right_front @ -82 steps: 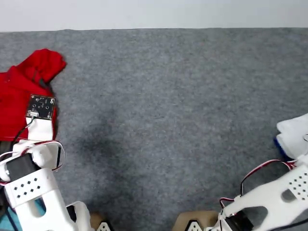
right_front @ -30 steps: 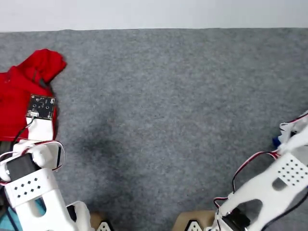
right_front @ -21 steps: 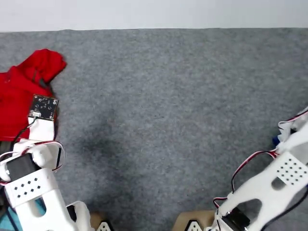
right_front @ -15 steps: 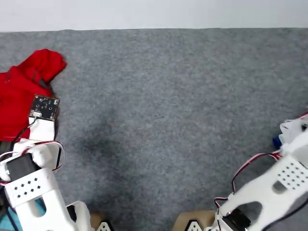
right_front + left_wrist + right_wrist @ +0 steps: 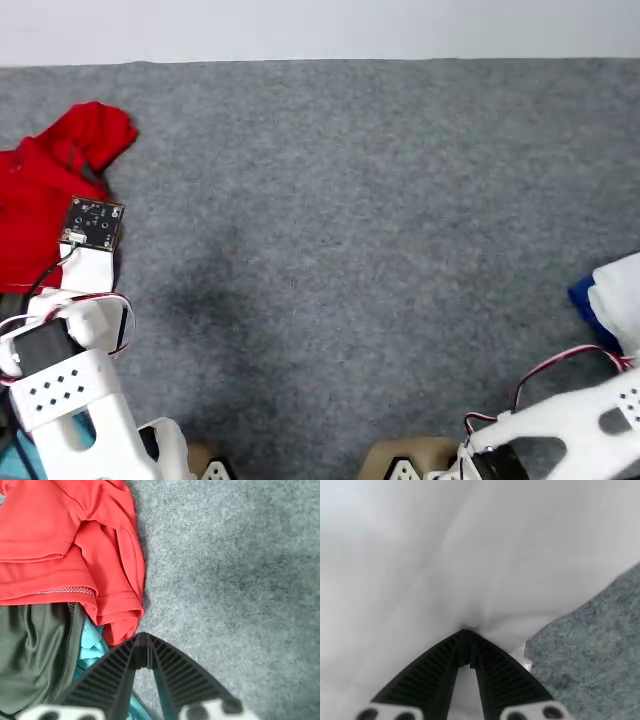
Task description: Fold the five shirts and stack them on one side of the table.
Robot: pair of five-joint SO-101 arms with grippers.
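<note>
At the near left corner of the counter (image 5: 350,180): the left hand (image 5: 144,644) has its fingers pressed together on nothing, with the tips just beside the hem of the red shirt (image 5: 65,535).
At the near right corner: the right hand (image 5: 465,636) is clamped on a pucker of the white shirt (image 5: 445,555).
Left-edge pile: the red shirt lies on top. A dark grey shirt (image 5: 30,650) and a teal shirt (image 5: 92,647) show beneath it.
Right edge: the white shirt lies over a blue cloth (image 5: 583,297), probably the fifth shirt, though too little of it shows to be sure.
Progress: three shirts appear to be stacked at the left edge. The white and the blue are well apart from them across the counter, so I judge the task a little past halfway. The white one seems to be next in hand.
Look of the shirts: the red is thin and smooth with a stitched hem, loosely folded, and one rumpled lobe pokes toward the far edge. The white is soft and creased where it is gripped.
</note>
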